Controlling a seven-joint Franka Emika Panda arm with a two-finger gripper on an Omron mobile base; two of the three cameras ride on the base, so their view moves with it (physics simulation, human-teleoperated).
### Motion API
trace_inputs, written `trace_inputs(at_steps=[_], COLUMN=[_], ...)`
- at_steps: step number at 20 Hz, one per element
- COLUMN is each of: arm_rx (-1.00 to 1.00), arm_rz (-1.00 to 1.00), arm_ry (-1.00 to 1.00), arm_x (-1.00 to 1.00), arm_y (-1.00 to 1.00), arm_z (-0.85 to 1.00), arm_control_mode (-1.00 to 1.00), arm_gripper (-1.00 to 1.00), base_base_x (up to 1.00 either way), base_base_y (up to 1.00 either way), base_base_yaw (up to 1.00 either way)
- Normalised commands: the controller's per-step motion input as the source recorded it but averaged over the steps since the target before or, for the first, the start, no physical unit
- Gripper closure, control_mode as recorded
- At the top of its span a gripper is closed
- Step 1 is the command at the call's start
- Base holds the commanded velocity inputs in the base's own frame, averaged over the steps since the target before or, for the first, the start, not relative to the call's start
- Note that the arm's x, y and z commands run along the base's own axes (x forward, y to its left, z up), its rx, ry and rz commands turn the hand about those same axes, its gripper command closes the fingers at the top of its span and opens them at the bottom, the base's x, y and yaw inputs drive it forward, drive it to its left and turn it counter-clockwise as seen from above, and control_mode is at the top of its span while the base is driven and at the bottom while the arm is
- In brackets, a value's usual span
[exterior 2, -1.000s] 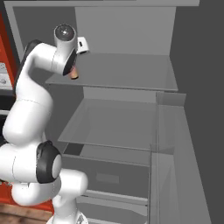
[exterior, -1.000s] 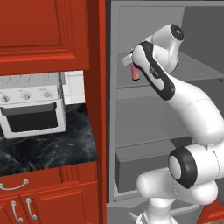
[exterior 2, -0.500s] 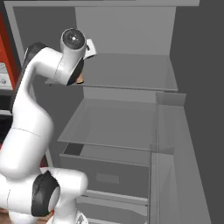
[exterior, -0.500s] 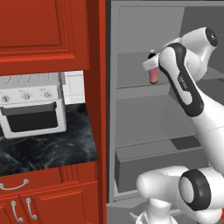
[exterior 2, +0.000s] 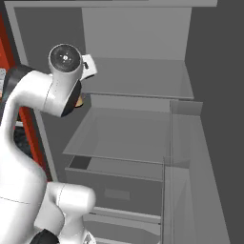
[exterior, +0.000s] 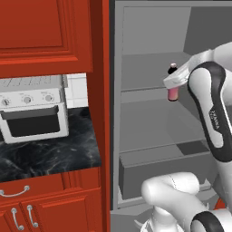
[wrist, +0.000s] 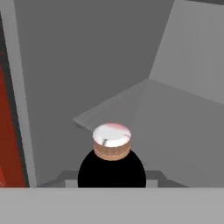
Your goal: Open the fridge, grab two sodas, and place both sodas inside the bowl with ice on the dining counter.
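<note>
Grasping a soda bottle (exterior: pixel 172 92) from the open fridge (exterior: pixel 149 50), the gripper (exterior: pixel 175 80) has already brought it out past the shelf edge.

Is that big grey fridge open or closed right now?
Open. The fridge shows its bare grey shelves and bottom drawer, and the hand holds a soda in front of them.

The fridge (exterior: pixel 149 54) looks matt grey metal (shelves see-through), the soda (exterior: pixel 172 93) glossy plastic.
</note>
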Motion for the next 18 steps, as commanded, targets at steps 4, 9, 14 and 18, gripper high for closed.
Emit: trace_inputs(at_steps=[4,9,14,18], arm_rx=[0.00,-0.01,-0.05,-0.08], arm_rz=[0.00,0.01,0.04,0.01], arm_ry=[-0.02,-0.02,0.00,0.00], arm_x=[-1.00,-1.00,-0.94,-0.96], arm_y=[-0.05,-0.04,0.02,0.24], arm_z=[-0.25,-0.42,-0.63,-0.68], arm_control_mode=[-1.00,-1.00,-1.00,-1.00], arm_gripper=[1.00,1.00,1.00,1.00], base_base_x=[0.00,0.00,0.00,0.00], base_base_y=[0.00,0.00,0.00,0.00], base_base_yaw=[0.00,0.00,0.00,0.00])
